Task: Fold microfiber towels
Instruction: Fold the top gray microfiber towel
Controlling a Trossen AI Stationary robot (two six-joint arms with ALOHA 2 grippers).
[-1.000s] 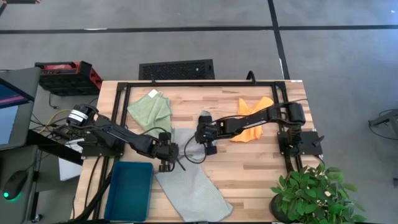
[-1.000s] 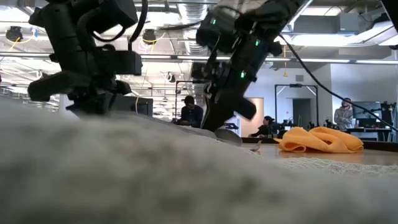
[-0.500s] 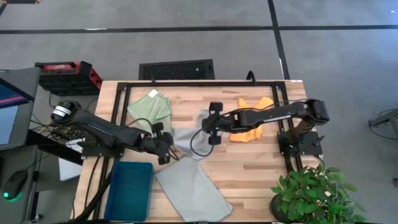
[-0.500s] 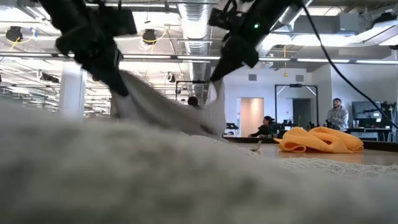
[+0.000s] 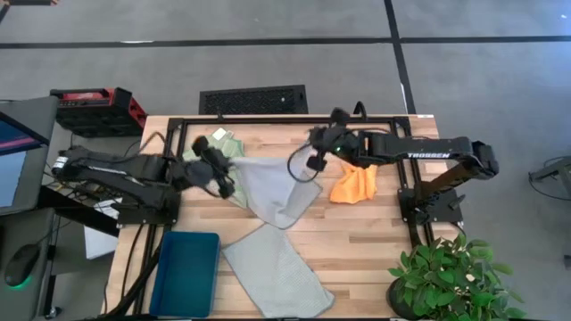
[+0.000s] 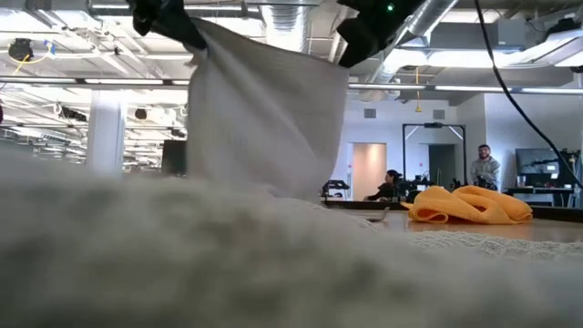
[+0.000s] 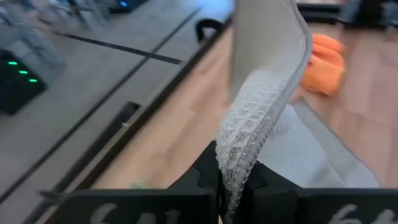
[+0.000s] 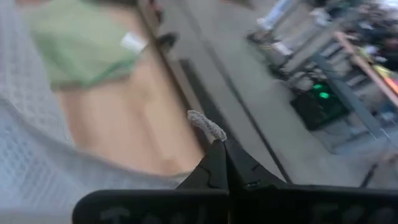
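Note:
A pale grey-blue towel (image 5: 272, 189) hangs spread between my two grippers over the table's middle; it also shows in the low view (image 6: 269, 118). My left gripper (image 5: 217, 175) is shut on its left top corner and my right gripper (image 5: 315, 153) on its right top corner. A second grey-blue towel (image 5: 277, 276) lies flat near the front edge. The light green towel (image 5: 214, 150) lies at the far left, partly behind my left gripper. The orange towel (image 5: 354, 184) lies crumpled at the right. My left gripper pinches the towel's corner edge (image 7: 235, 167) between its two fingers; the cloth rises past the fingertips. The towel hangs below, drawn fairly taut toward the other gripper. My right gripper pinches the other top corner between its shut fingers, with a small tip of cloth (image 8: 207, 128) sticking out past them. The towel (image 8: 37, 168) hangs away below; its lower part (image 5: 284, 218) reaches down to the table.
A teal bin (image 5: 185, 272) stands at the front left. A black frame (image 5: 294, 119) runs along the table's far and side edges. A potted plant (image 5: 446, 276) is at the front right. People stand in the room beyond (image 6: 485, 169).
Both grippers have gone up and toward the far edge and moved apart, my left to the left, my right to the right. The grey-blue towel, bunched on the table before, has been lifted and spread and now hangs as a sheet between them.

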